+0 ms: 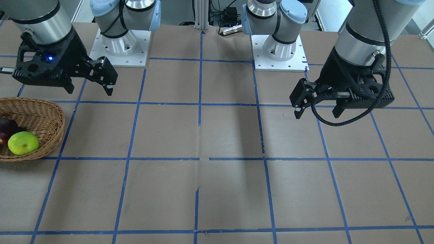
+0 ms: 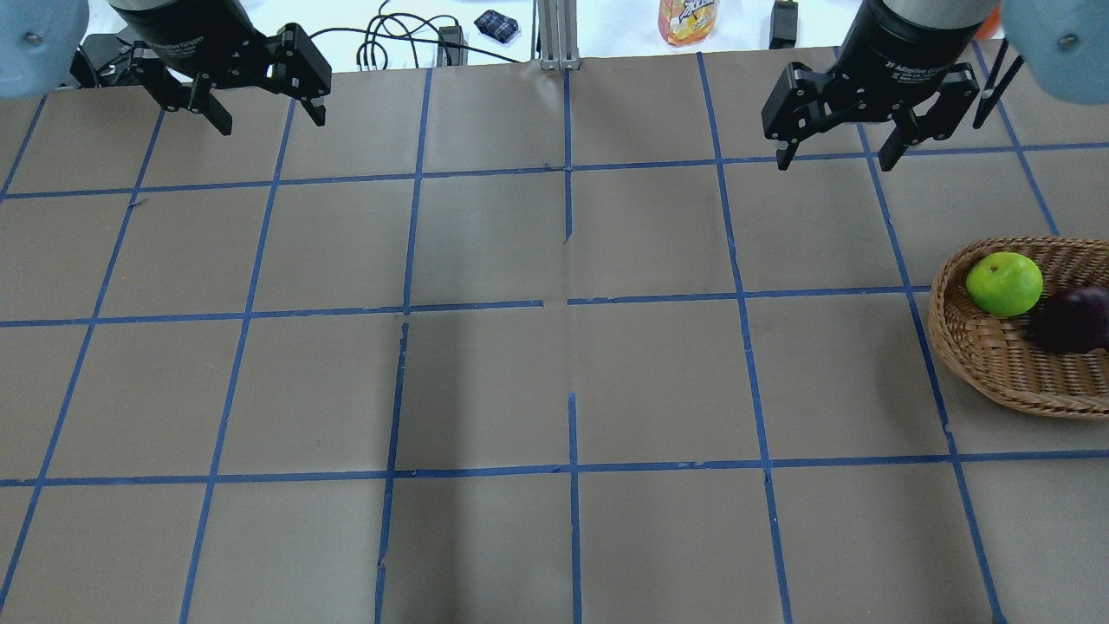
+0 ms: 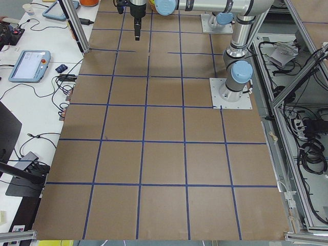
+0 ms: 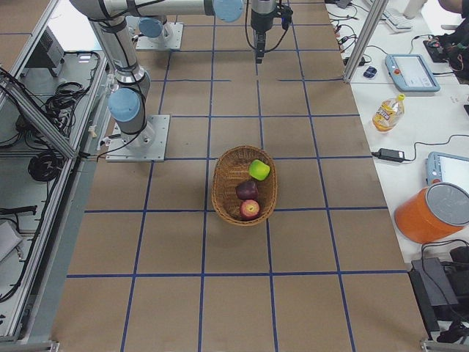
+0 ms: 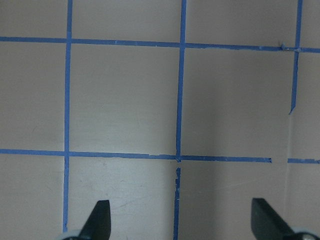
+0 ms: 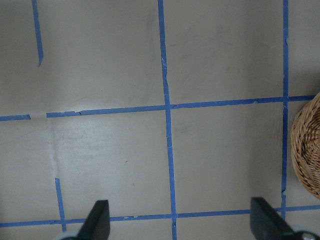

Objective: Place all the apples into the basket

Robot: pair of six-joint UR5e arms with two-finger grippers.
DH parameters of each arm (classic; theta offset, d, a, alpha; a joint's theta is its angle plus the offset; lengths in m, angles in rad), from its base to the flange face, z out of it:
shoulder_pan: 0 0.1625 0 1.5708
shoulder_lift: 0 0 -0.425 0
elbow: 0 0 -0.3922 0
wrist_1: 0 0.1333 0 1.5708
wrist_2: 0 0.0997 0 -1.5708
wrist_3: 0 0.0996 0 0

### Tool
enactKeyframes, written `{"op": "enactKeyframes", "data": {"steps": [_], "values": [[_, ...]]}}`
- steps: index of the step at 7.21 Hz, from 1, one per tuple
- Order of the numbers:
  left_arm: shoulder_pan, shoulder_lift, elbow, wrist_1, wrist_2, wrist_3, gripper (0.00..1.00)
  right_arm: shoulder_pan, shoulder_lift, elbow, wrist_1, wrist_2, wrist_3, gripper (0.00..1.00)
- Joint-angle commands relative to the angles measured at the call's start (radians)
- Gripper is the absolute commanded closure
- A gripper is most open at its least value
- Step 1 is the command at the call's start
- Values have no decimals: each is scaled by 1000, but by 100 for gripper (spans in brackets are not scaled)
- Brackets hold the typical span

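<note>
The brown wicker basket (image 2: 979,364) stands at the table's right side and also shows at the left edge of the front view (image 1: 40,112). It holds three apples: the lime green apple (image 2: 1003,283), the dark maroon apple (image 2: 1070,319) and the red speckled apple (image 4: 250,209). My right gripper (image 2: 836,160) hangs open and empty above the table, beyond the basket and apart from it. Its wrist view shows only the basket's edge (image 6: 307,150). My left gripper (image 2: 271,121) is open and empty over the far left of the table.
The table is brown paper with a blue tape grid. The two arm bases (image 1: 122,44) (image 1: 279,47) stand on white plates at the robot's edge. A drink bottle (image 4: 387,111), an orange bucket (image 4: 432,213) and cables lie on the white side bench.
</note>
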Motion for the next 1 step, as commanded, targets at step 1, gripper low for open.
{"op": "enactKeyframes", "data": {"steps": [1], "values": [[-1, 9, -5, -1, 10, 2, 0, 0, 1, 0, -1, -1, 0, 0]]}}
